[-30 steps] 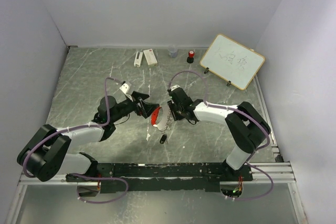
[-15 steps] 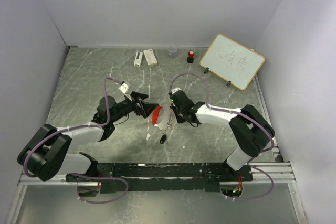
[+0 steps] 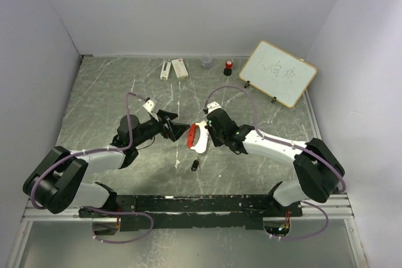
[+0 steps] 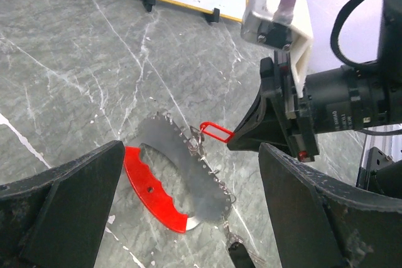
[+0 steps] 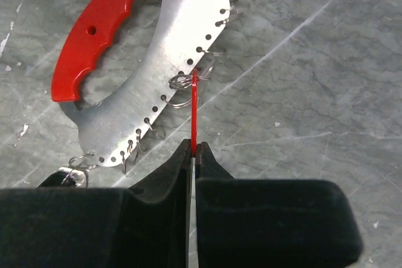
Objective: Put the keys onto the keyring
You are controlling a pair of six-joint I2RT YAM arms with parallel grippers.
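Note:
The keyring point(image 3: 198, 139) is a curved silver plate point(image 4: 179, 167) with a red oblong fob point(image 4: 149, 188) and several thin wire rings along its edge, tilted partly off the table. My right gripper point(image 5: 193, 146) is shut on the red tag point(image 5: 194, 108) of one key, seen edge-on, its far end at a ring point(image 5: 181, 82) on the plate's edge. The tag point(image 4: 216, 132) is lifted off the table. The black-tagged key point(image 4: 239, 253) lies by the plate's near end point(image 3: 195, 166). My left gripper point(image 4: 191, 155) hovers open over the plate, touching nothing.
A small whiteboard point(image 3: 277, 73) stands at the back right on clips. A red-capped black cylinder point(image 3: 228, 66), a clear cup point(image 3: 206, 61) and two white blocks point(image 3: 174, 68) sit along the back wall. The two grippers face each other closely over the keyring.
My right gripper has closed on the red tag and its arm has swung out to the right. The keyring has shifted slightly right. The left arm has stayed put.

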